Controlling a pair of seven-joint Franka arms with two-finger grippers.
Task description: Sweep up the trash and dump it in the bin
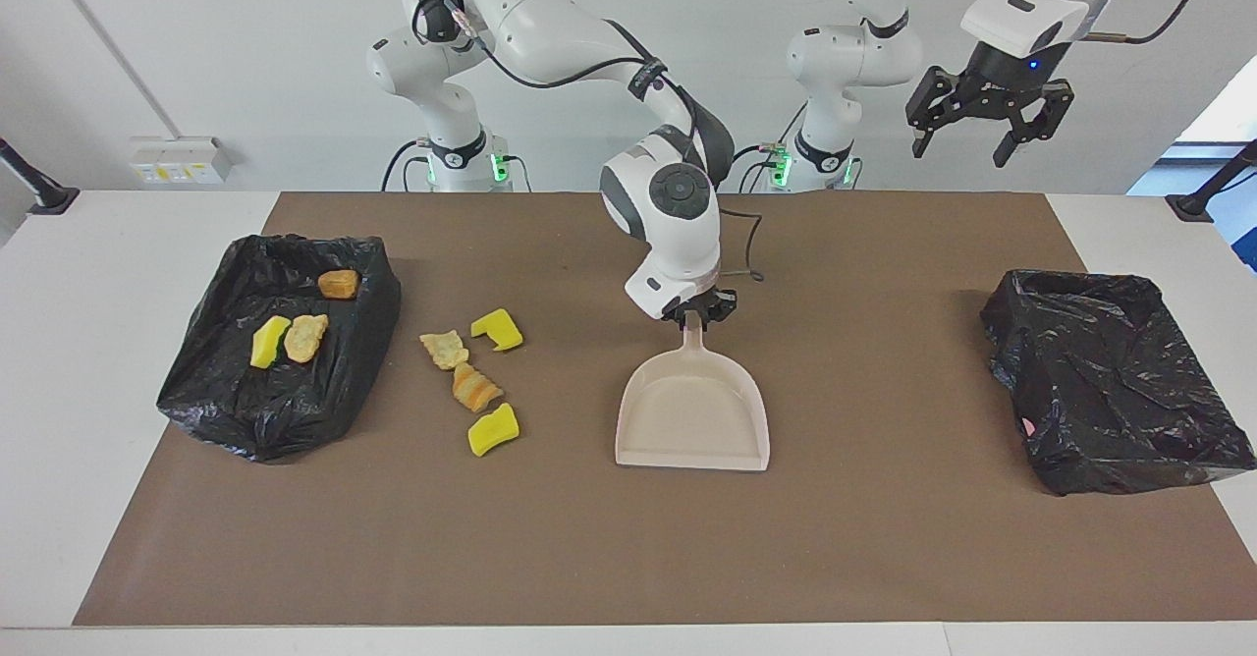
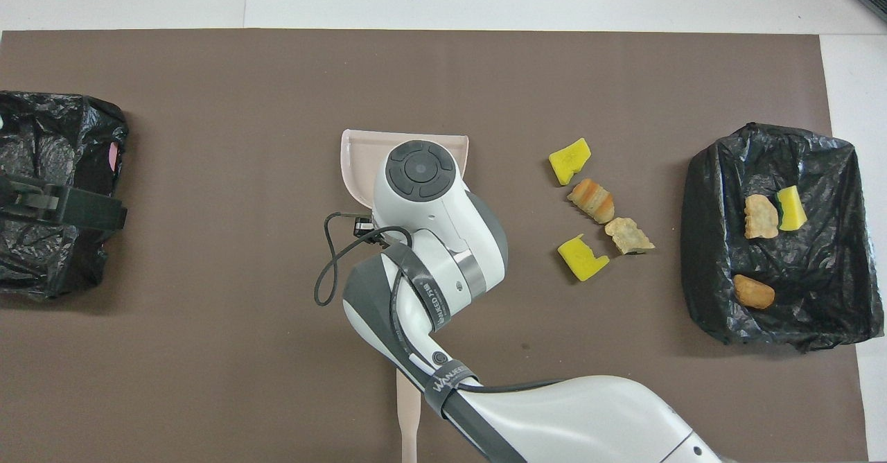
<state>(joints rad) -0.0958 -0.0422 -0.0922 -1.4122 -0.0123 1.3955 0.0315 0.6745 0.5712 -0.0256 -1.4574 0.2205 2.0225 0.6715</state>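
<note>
Dustpan, beige plastic [image 1: 692, 410], flat mid-mat, mouth edge facing away from the robots. Right gripper [image 1: 699, 314] down where its handle meets the pan; grip or release, can't tell. Left gripper [image 1: 987, 131] raised, jaws spread, empty, over black-lined bin [image 1: 1110, 381] at the left arm's end. Trash: four loose bits [image 1: 476, 371] on brown mat [image 1: 884, 538] between dustpan and black-bagged bin [image 1: 280, 356] at the right arm's end; three bits [image 1: 300, 327] inside it. Bare mat around dustpan's other sides.
</note>
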